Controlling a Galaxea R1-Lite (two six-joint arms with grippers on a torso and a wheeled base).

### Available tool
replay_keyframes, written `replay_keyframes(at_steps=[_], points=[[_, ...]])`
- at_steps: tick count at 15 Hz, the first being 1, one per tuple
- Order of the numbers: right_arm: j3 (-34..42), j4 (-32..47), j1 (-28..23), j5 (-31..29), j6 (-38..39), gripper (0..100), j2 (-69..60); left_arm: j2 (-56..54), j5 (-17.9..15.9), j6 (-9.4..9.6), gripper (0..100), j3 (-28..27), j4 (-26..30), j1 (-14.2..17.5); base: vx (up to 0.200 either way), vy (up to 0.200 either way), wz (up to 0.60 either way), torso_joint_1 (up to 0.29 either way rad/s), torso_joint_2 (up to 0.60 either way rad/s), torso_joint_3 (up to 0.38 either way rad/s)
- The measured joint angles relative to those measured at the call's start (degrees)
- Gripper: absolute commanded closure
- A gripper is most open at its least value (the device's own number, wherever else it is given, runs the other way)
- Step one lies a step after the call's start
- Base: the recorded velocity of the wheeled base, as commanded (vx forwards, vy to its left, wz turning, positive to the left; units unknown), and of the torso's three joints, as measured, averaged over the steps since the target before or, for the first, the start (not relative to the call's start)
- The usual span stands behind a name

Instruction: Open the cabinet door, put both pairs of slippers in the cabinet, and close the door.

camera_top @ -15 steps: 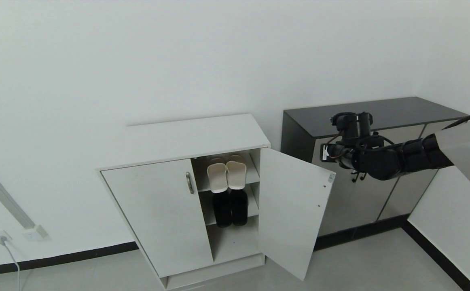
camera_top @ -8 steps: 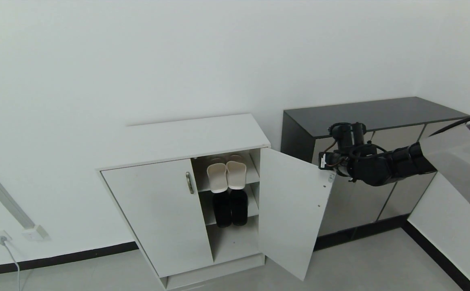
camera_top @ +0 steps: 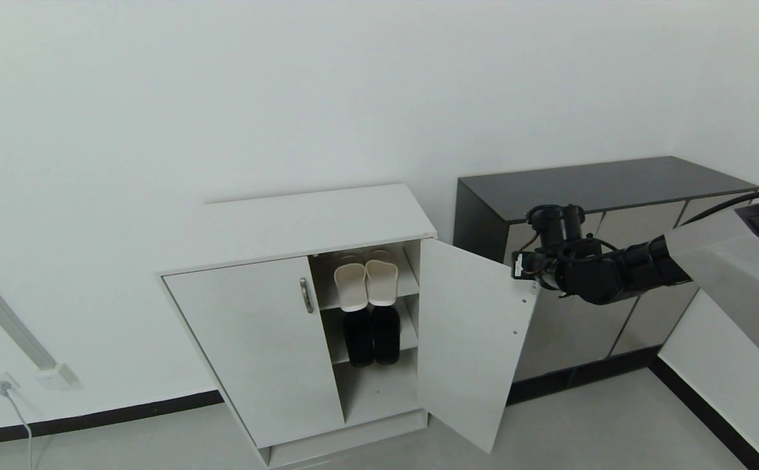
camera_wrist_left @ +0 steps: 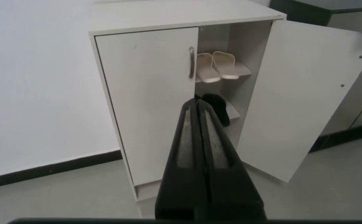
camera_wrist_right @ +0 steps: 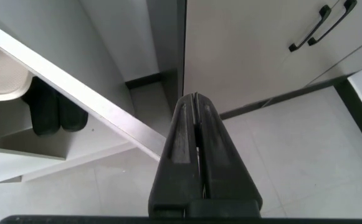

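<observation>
Looking from the left side: a wall socket (camera_top: 2, 385) w/ a cable sits low on the wall, well to the left of the white cabinet (camera_top: 301, 219). My left gripper (camera_wrist_left: 197, 102) hangs in front of the cabinet, well apart from it, and its fingers are pressed together w/ nothing between them. The cabinet's left door (camera_top: 255, 352) is closed, w/ a metal handle (camera_top: 305, 295) at its inner edge. Right of the handle I see the inside. The white slippers (camera_top: 366, 284) lie side by side on the top shelf and the black slippers (camera_top: 371, 334) on the shelf directly below, so both pairs are inside the cabinet. The right door (camera_top: 471, 339) stands open, swung out to the cabinet's front-right. My right gripper (camera_top: 518, 266) is at the top corner of this door's free edge. Its fingers are flat against each other and hold nothing. Whether it touches the door I cannot tell. Further right, beside the cabinet at the same wall, stands a dark cabinet (camera_top: 614, 179) w/ a black top.
</observation>
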Motion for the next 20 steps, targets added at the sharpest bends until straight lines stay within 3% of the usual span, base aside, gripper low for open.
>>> replay_keyframes(at_steps=[9,13,17,20], points=[[4.4,-0.2,1.8,0.0,0.0,100,-1.2,0.0,0.0,-0.06,100,0.0,0.0,0.0,0.0,0.0,0.0,0.0,0.0,0.0],[12.1,-3.9,6.0,0.0,-0.1,100,-5.4,0.0,0.0,-0.06,100,0.0,0.0,0.0,0.0,0.0,0.0,0.0,0.0,0.0],[22.7,-12.4,13.4,0.1,-0.4,100,-9.4,0.0,0.0,-0.06,100,0.0,0.0,0.0,0.0,0.0,0.0,0.0,0.0,0.0],[25.7,-15.1,15.5,0.3,-0.3,100,-10.9,0.0,0.0,-0.09,100,0.0,0.0,0.0,0.0,0.0,0.0,0.0,0.0,0.0]])
